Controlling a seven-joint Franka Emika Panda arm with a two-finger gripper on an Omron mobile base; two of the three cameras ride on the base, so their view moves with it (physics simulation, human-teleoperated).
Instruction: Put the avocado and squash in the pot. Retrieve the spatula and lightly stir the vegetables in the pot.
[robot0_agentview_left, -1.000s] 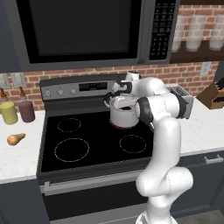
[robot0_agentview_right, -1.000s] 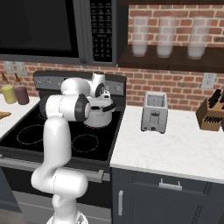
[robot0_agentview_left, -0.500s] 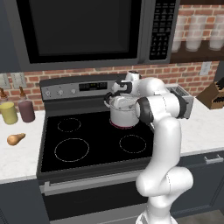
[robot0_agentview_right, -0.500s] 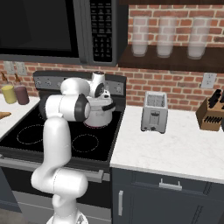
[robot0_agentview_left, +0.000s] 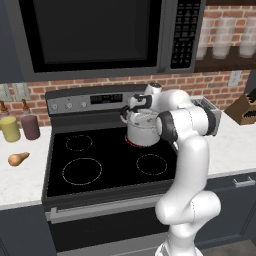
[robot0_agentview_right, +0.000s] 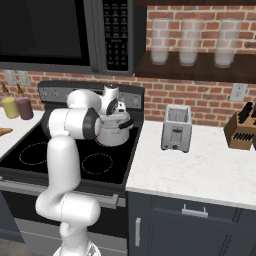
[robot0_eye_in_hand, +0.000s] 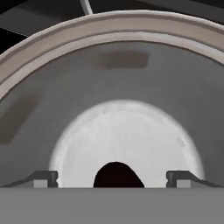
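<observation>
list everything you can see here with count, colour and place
pot: 1, silvery-white, rear right burner of the stove
avocado: 1, dark, lying on the pot floor between the finger tips
squash: 1, tan-orange, counter left of the stove
stove: 1, black
jars: 2, yellow-green and maroon, left counter by the wall
microwave: 1, dark, above the stove
toaster: 1, silver, right counter
knife block: 1, wooden, far right counter
canisters: 3, pale, shelf on the brick wall
pincer: 1, dark, open, over the pot
</observation>
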